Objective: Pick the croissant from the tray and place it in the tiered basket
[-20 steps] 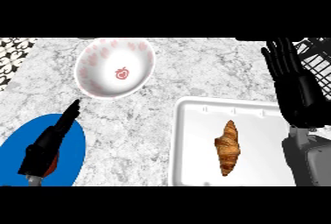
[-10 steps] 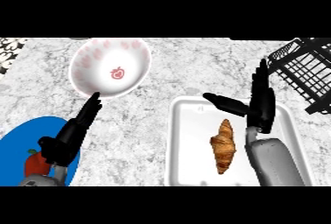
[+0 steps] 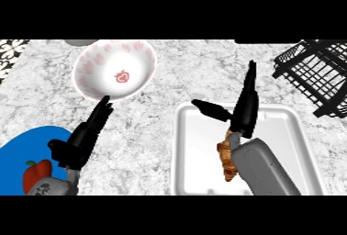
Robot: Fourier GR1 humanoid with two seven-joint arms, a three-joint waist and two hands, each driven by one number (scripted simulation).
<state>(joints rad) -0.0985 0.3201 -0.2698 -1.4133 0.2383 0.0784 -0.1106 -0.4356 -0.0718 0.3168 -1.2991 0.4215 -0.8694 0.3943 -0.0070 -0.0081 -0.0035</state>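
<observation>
The left robot hand (image 3: pixel 81 140) rests open on the counter (image 3: pixel 203 73), fingers straight, a bowl (image 3: pixel 114 69) just beyond its fingertips. The right robot hand (image 3: pixel 240 110) hangs open over the tray (image 3: pixel 298 137), with the croissant (image 3: pixel 227 160) below its wrist and the basket (image 3: pixel 315 73) to its right.

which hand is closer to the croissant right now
Right. The right hand hangs open just above the croissant on the tray; the left hand is far off across the counter, beside the blue plate.

The right hand (image 3: pixel 243 114) has swung left from beside the tiered basket (image 3: pixel 318 73) to over the tray (image 3: pixel 291 124), its forearm now covering part of the croissant (image 3: pixel 225 158).
</observation>
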